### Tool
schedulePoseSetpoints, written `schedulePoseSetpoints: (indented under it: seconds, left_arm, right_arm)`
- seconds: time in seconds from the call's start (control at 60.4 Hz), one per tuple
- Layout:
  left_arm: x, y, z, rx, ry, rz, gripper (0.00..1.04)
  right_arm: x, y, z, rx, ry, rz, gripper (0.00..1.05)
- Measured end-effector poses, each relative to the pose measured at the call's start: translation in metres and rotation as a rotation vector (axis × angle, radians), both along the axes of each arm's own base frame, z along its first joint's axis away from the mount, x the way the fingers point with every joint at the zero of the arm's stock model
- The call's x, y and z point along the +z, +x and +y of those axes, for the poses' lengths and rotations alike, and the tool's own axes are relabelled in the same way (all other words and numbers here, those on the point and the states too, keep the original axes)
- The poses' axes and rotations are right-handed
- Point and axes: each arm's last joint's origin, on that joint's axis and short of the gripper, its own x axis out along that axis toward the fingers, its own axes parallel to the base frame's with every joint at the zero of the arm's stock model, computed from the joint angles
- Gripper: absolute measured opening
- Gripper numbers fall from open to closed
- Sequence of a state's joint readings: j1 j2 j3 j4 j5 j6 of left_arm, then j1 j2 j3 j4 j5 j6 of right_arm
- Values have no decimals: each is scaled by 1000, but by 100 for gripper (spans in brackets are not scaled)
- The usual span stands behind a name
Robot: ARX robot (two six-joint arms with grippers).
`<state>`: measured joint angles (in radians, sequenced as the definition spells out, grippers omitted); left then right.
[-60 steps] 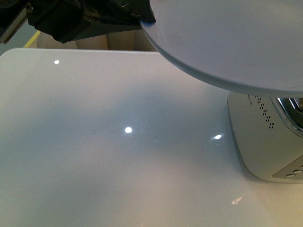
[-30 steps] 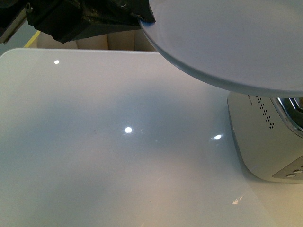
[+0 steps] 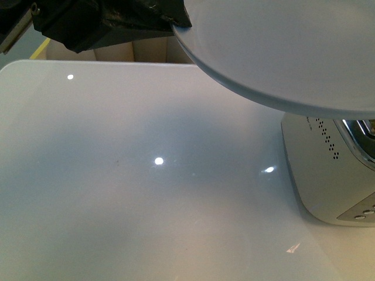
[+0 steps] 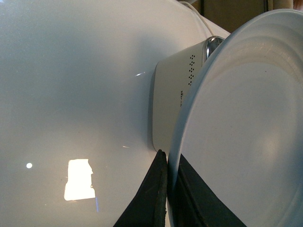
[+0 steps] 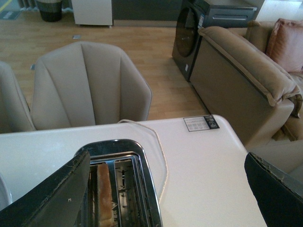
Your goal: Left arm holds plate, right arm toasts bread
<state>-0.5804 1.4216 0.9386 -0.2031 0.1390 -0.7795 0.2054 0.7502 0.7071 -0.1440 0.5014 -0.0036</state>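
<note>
The left pincer [image 4: 169, 163] is clamped on the rim of the plate [image 3: 281, 52], holding it above the desk [image 3: 117, 193] beside the toaster [image 3: 328, 170]. The bread [image 5: 104, 191] stands in that toaster, under the spread, empty right pincer [image 5: 166, 158]. Loading looks done; toasting and serving likely remain.

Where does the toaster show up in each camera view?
Front: toaster at the right edge, under the plate.
Left wrist: toaster behind the plate's rim, beyond the left gripper.
Right wrist: toaster framed by the open right gripper, bread in one slot.
Shared landmark: the white table.
</note>
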Motion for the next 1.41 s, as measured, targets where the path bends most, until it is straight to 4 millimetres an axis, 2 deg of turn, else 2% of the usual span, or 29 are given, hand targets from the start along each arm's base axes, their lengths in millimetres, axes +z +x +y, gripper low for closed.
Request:
schedulePoseSetpoints:
  seconds: [0.133,0.149,0.199,0.282,0.414,0.53,0.596,0.629,0.911,1.408]
  left_arm:
    - [0,0,0,1,0,0,3]
    - [0,0,0,0,0,0,3]
    - [0,0,0,-2,-1,1,3]
    - [0,0,0,2,1,0,3]
    - [0,0,0,0,0,0,3]
    - [0,0,0,1,0,-1,3]
    - [0,0,0,-1,-1,0,3]
    - [0,0,0,-2,-1,0,3]
    - [0,0,0,0,0,-1,3]
    - [0,0,0,0,0,0,3]
  right_arm:
    - [-3,-9,-3,9,23,-32,94]
    - [-5,-9,-4,102,48,-89,89]
    - [-13,-12,-5,210,67,-154,80]
    - [-28,-17,-6,290,74,-186,68]
    - [-67,-26,-18,300,75,-168,37]
    - [-82,-31,-20,294,75,-168,19]
    - [-91,-35,-20,296,75,-169,5]
    - [-94,-36,-20,296,71,-169,2]
    - [-123,-47,-20,296,72,-174,2]
    - [-138,-55,-20,296,72,-174,2]
